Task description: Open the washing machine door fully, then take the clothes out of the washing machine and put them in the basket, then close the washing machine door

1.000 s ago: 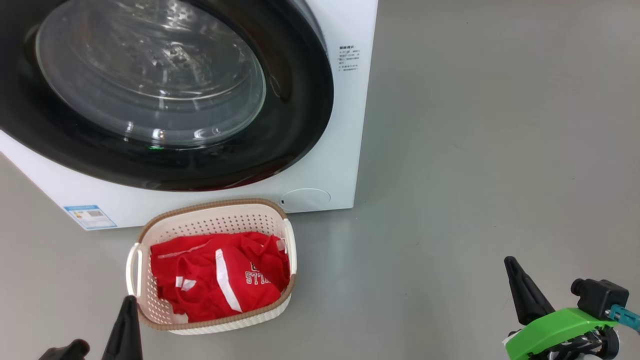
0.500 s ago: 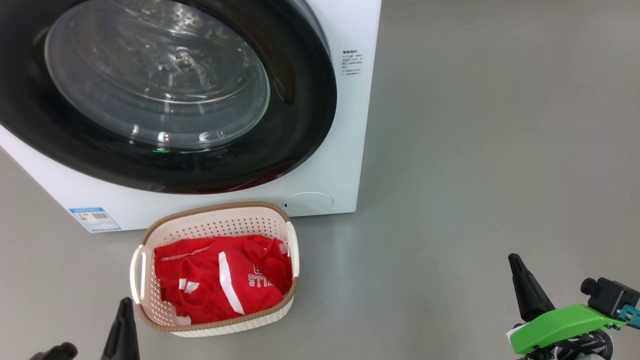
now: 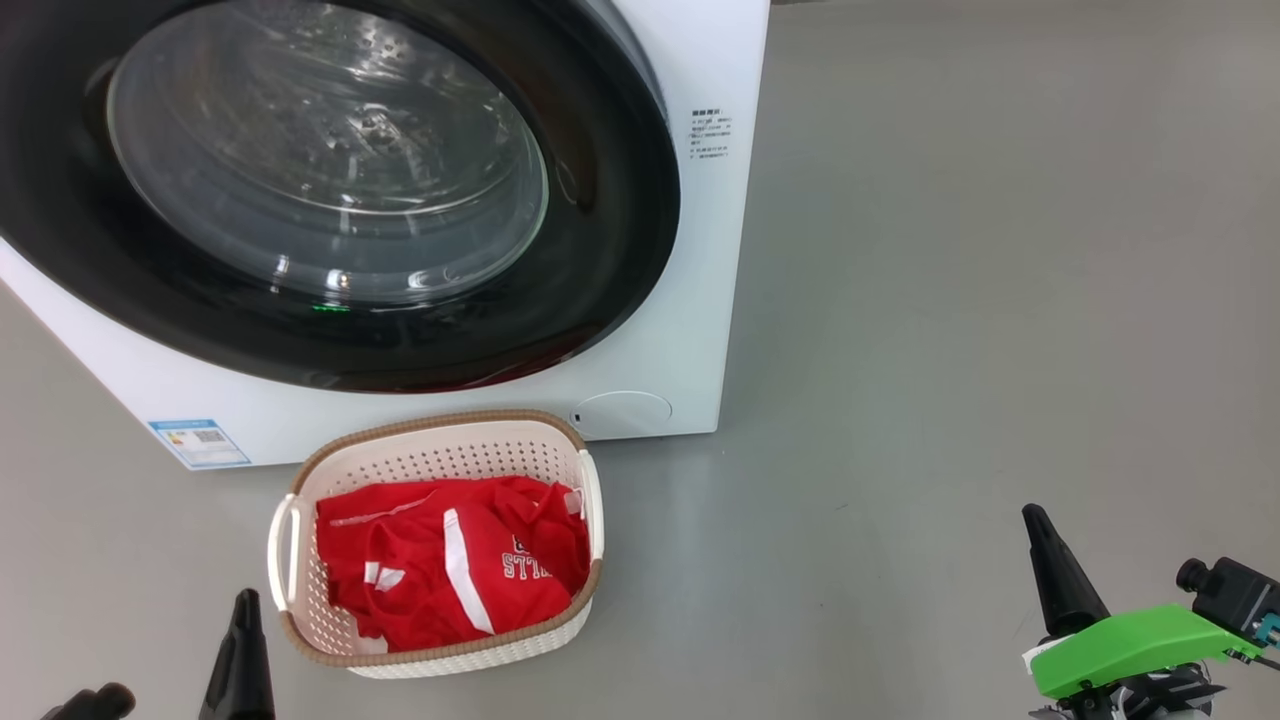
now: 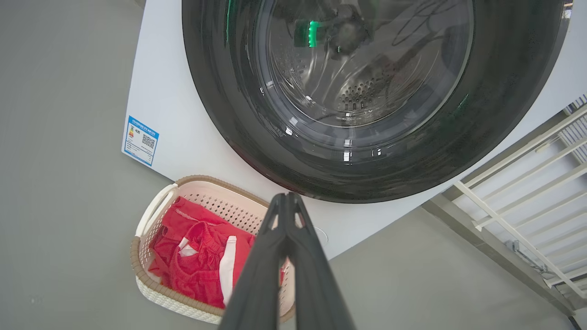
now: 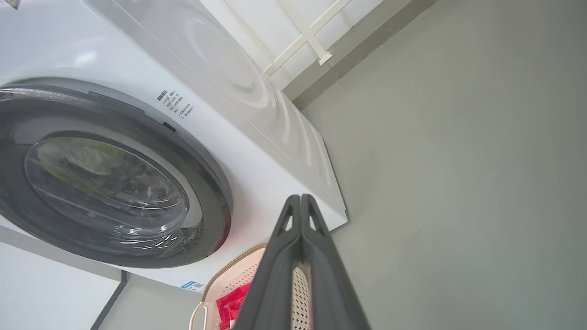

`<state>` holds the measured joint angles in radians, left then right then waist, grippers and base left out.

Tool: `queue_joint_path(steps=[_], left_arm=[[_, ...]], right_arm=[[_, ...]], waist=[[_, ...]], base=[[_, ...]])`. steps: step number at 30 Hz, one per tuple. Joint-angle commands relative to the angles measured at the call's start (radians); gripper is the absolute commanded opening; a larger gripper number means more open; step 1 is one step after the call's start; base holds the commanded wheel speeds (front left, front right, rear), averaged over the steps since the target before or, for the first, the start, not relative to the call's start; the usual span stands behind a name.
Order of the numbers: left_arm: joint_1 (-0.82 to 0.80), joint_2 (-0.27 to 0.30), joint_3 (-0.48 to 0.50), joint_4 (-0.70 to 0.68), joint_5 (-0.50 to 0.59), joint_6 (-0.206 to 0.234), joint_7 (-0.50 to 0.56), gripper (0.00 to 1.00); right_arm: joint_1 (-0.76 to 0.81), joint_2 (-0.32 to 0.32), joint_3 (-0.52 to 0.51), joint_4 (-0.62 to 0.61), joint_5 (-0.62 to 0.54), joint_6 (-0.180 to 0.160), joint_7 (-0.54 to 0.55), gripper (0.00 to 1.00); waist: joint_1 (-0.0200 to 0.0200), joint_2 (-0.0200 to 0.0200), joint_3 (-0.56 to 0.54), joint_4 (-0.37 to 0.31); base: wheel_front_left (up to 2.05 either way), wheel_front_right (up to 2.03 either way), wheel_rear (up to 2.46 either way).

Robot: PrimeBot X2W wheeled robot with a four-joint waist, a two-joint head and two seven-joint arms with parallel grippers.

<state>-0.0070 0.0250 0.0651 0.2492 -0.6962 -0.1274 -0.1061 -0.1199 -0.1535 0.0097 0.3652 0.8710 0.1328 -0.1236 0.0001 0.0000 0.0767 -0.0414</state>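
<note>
The washing machine (image 3: 690,330) fills the upper left of the head view, and its door (image 3: 600,250) lies shut against the front, black rim around the clear glass. Before it on the floor stands the basket (image 3: 440,425) with the red clothes (image 3: 450,570) inside. My left gripper (image 3: 243,600) is shut and empty, low beside the basket's left handle. My right gripper (image 3: 1032,515) is shut and empty, far to the right over bare floor. In the left wrist view the left gripper (image 4: 286,197) points over the basket (image 4: 137,243) toward the door (image 4: 367,91). The right gripper (image 5: 300,198) points past the machine's corner (image 5: 257,160).
Grey floor stretches to the right of the machine. A blue sticker (image 3: 200,443) and a round cap (image 3: 622,413) sit low on the machine's front. A white railing (image 4: 527,183) runs behind the machine. A green bracket (image 3: 1130,645) sits on my right wrist.
The whole head picture has slid slightly right and down, so the camera has moved. Both grippers stay shut and low; the left one shows a little less. Basket and door are unmoved.
</note>
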Motion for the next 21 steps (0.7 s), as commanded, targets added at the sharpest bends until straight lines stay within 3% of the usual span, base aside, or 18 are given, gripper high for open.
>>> queue_joint_path(steps=[1,21], left_arm=[[-0.037,0.016,0.019,-0.019,-0.035,-0.001,0.006,0.0],[-0.054,0.019,0.027,-0.015,-0.27,-0.002,0.063,0.0]], right_arm=[[-0.004,-0.004,-0.003,-0.032,0.029,-0.001,0.007,0.0],[0.0,0.022,-0.031,-0.056,0.223,-0.001,0.066,0.0]], waist=[[-0.0001,0.0,-0.002,0.001],[-0.0001,0.0,-0.021,0.012]], base=[[0.0,0.0,0.0],[0.0,0.0,0.0]])
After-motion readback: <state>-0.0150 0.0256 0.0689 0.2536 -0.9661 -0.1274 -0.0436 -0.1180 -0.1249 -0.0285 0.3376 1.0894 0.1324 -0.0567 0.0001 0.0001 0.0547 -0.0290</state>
